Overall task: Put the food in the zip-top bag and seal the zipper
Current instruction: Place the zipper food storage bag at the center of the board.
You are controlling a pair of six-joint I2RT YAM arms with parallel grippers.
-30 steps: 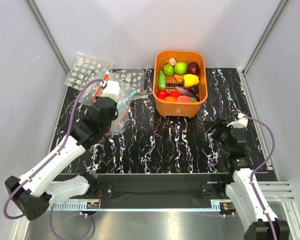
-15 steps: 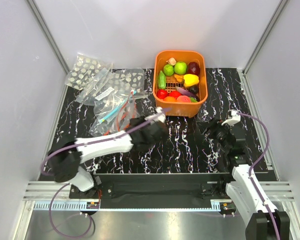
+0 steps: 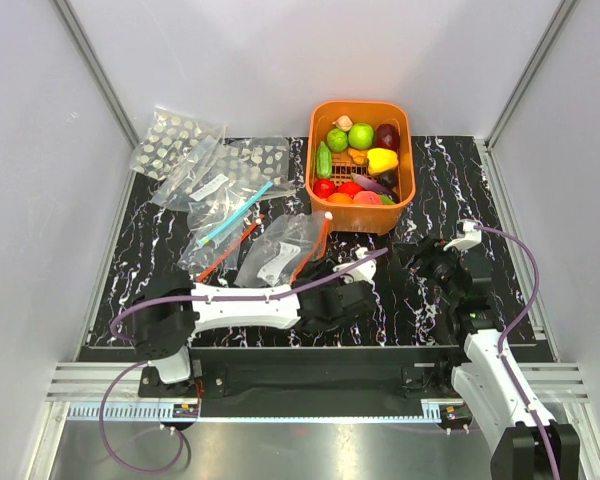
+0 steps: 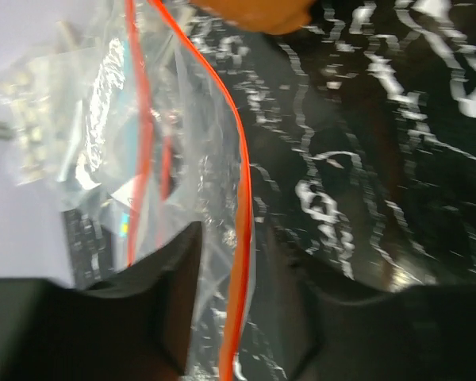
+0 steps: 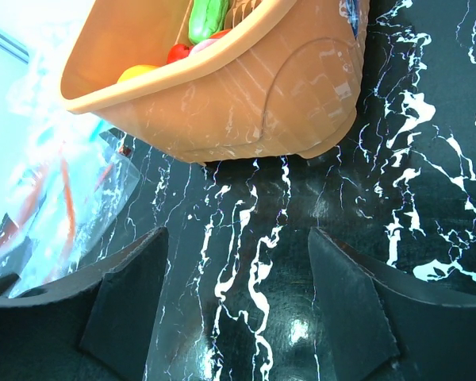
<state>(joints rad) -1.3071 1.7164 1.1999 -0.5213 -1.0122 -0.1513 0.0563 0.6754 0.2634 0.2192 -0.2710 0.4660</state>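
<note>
Left hand point(image 4: 242, 254) swung right, dragging zip-top bag point(image 3: 280, 255) to bench point(image 3: 440, 180) centre; jaws part-spread astride its zipper point(image 4: 238, 198). Right hand point(image 5: 234, 238) wide, near basket point(image 3: 362, 108); food point(image 3: 360, 135) inside.

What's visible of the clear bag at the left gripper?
The bag is clear, soft, crinkled plastic with a red-orange zipper along its mouth. No food shows inside. It hangs rumpled above the table, just in front of the basket and right of the other bags. Its near end sits between the parted jaws of the left gripper.
</note>
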